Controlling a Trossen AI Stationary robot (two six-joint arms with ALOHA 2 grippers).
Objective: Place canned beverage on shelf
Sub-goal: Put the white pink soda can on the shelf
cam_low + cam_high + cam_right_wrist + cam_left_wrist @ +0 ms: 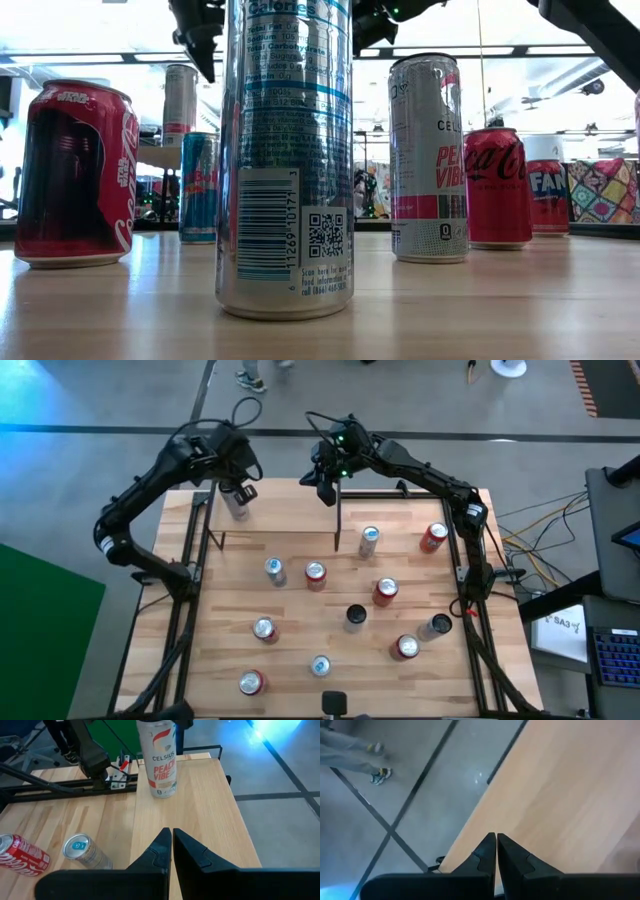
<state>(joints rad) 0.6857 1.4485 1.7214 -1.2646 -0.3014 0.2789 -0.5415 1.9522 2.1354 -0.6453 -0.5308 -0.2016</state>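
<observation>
Both arms are up at the far edge, nothing in hand. Left gripper point(496, 836) and right gripper point(167, 831) both have fingers pressed together, empty.

One can, the Celsius can point(158, 760), already stands upright on the shelf point(215, 805) at its left end, just beside the left gripper. The rest stand scattered on the table point(220, 600), mostly well apart from each other.

My read: next step is fetching another. I'd take the silver can point(369, 540) with the right arm since it's nearest. Spread the fingers before descending, come in from the side at mid-height, and squeeze on the body, not the rim. The red can point(315, 574) is its nearest neighbour, so watch the elbow swing. Set it down clear of the black upright point(337, 510).

The table is light butcher-block, flat and bare between cans. Grey floor point(395, 795) beyond, and a person's shoes point(379, 775) show past the far left edge.
</observation>
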